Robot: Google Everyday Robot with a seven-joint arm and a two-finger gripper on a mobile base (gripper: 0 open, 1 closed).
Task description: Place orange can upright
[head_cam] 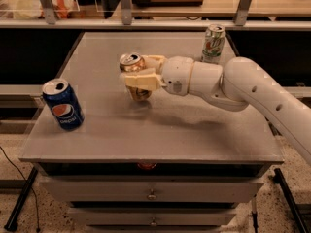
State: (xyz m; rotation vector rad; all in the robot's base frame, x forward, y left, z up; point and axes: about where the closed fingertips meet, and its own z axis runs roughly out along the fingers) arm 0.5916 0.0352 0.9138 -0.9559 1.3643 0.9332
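Observation:
The orange can point(133, 65) has a copper body and a silver top. It stands nearly upright, slightly tilted, near the middle of the grey table point(194, 130), its base at or just above the surface. My gripper point(142, 73) reaches in from the right and is opening around the can, its cream fingers point(141, 79) wrapping the can's middle. The fingers hide the middle of the can.
A blue Pepsi can point(62, 104) stands at the table's left edge. A green-and-white can point(213, 43) stands at the back right. A shelf rail with metal posts point(126, 4) runs behind the table. Drawers point(151, 194) sit under the front edge.

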